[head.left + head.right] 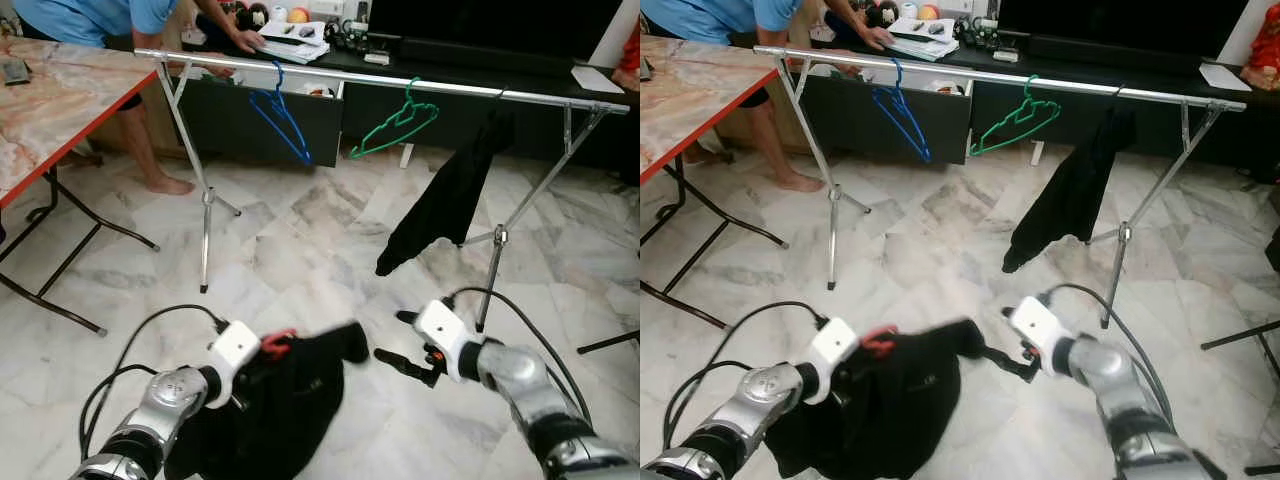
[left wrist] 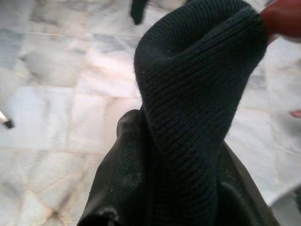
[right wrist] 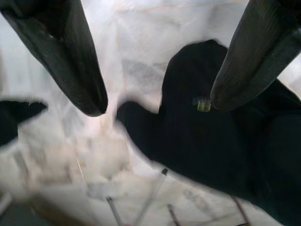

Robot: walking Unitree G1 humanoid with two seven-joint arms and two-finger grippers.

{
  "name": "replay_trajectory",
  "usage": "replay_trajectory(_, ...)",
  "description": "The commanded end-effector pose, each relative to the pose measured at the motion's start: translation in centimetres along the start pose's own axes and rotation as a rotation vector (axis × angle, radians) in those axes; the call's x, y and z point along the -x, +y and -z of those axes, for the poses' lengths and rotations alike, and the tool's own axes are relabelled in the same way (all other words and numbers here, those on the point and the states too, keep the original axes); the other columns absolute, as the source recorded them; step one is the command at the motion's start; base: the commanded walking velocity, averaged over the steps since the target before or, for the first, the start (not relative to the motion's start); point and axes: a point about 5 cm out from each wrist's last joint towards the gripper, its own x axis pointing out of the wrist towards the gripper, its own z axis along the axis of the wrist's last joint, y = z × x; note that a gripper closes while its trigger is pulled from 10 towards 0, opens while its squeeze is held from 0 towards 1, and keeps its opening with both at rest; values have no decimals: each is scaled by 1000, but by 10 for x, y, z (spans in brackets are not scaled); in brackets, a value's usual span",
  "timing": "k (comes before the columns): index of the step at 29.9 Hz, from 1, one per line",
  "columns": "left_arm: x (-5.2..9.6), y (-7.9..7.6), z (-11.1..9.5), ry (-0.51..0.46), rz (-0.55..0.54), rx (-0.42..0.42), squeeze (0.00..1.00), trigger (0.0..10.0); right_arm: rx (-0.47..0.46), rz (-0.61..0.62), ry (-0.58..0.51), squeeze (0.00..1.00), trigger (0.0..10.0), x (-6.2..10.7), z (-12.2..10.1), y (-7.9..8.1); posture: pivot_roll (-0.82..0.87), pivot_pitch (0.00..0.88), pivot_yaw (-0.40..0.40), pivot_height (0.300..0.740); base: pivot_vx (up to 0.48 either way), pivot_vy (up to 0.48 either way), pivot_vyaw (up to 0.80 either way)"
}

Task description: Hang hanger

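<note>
1. The left gripper (image 1: pixel 262 352) holds a red hanger (image 1: pixel 277 343) draped in a black knitted garment (image 1: pixel 270 410), low over the floor; its fingers show on both sides of the cloth, closed on it.
2. The right gripper (image 3: pixel 157 106) is spread wide and empty, just beside the garment's sleeve.
3. Best to lift with the hook kept upward and free of cloth, aiming for the bare stretch of the silver clothes rail (image 1: pixel 340 77) between the blue hanger (image 1: pixel 280 113) and green hanger (image 1: pixel 395 125).
4. A hung black garment (image 1: pixel 450 195) occupies the rail's right part.
5. White marble floor (image 1: pixel 300 240); orange-edged table (image 1: pixel 55 95) left, a person (image 1: pixel 100 15) behind.

No lettering, label, brand, number or sign is legible on anything in these views.
</note>
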Motion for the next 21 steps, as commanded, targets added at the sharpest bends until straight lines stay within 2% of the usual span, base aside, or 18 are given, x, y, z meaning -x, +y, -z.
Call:
replay_trajectory(1, 6, 2, 9, -18, -57, 47, 0, 10000, -178, 150, -18, 0, 10000, 4, 17, 0, -69, 132, -38, 740, 0, 0, 0)
replay_trajectory(4, 10, 5, 12, -37, -122, 74, 0, 10000, -385, 343, 6, 0, 10000, 8, 41, 4, -73, 125, -25, 740, 0, 0, 0)
replay_trajectory(5, 12, 6, 14, -57, -156, 105, 0, 10000, -461, 428, 47, 0, 10000, 10, 56, 11, -73, 123, -22, 740, 0, 0, 0)
replay_trajectory(9, 18, 8, 16, -111, -210, 175, 0, 10000, -580, 529, 140, 0, 10000, 14, 83, 31, -74, 109, -14, 740, 0, 0, 0)
replay_trajectory(11, 21, 8, 18, -122, -225, 192, 0, 10000, -676, 582, 145, 0, 10000, 16, 92, 37, -74, 100, -8, 740, 0, 0, 0)
replay_trajectory(12, 27, 9, 20, -139, -243, 179, 0, 10000, -785, 636, 165, 0, 10000, 19, 104, 48, -71, 93, -7, 740, 0, 0, 0)
replay_trajectory(14, 34, 10, 23, -162, -265, 200, 0, 10000, -826, 670, 220, 0, 10000, 23, 117, 61, -64, 90, -5, 740, 0, 0, 0)
replay_trajectory(18, 48, 6, 25, -193, -288, 174, 0, 10000, -916, 721, 318, 0, 10000, 30, 139, 90, -51, 85, 1, 740, 0, 0, 0)
replay_trajectory(21, 59, 10, 27, -210, -355, 202, 0, 10000, -911, 703, 390, 0, 10000, 32, 149, 106, -50, 91, 2, 740, 0, 0, 0)
